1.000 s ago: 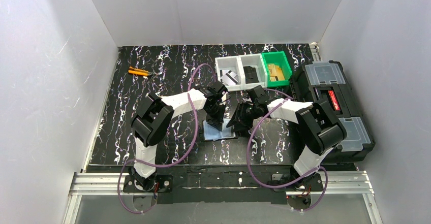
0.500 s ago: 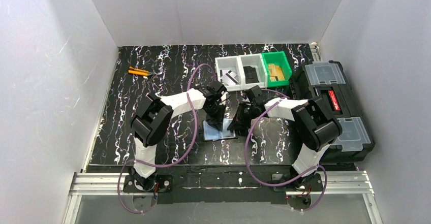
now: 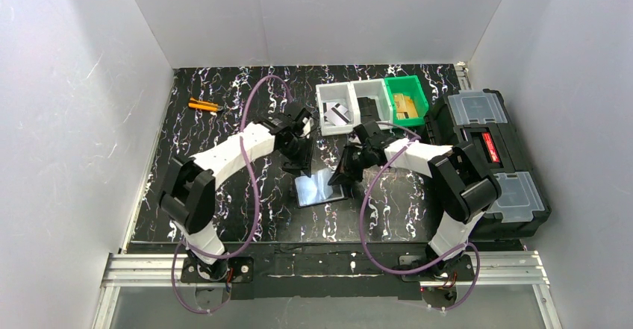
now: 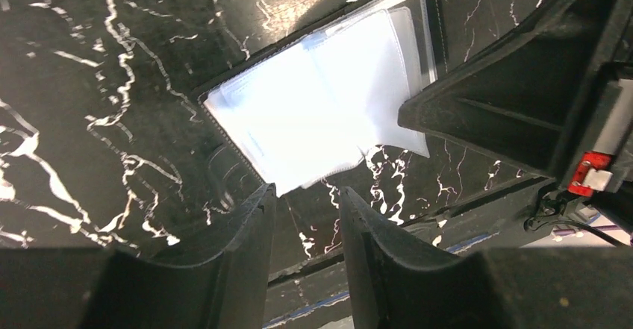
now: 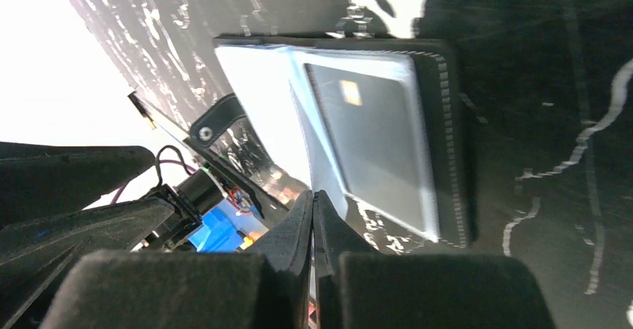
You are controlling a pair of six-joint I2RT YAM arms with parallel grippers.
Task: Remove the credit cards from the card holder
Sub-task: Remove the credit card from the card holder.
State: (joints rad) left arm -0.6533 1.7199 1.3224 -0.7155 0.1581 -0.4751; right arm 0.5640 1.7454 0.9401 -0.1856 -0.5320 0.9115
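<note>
The card holder [image 3: 319, 187] lies open on the bench [image 3: 179, 135], glossy sleeves up, between the two pincers. A grey credit card [image 5: 381, 142] sits in its top sleeve, just ahead of the right pincer [image 5: 313, 221]. That pincer's jaws are pressed tight together at the sleeve's edge; whether they pinch plastic, can't tell. The left pincer [image 4: 306, 224] hovers just off the holder's corner, jaws partly apart, nothing in them. Both arms reach forward, elbows bent, wrists tipped down. Black marbled surface, white walls [image 3: 313, 16]. Beyond the pincers sit white bins [image 3: 352, 84] and a green bin [image 3: 419, 99]. A black toolbox [image 3: 489, 157] lies out past the right arm.
</note>
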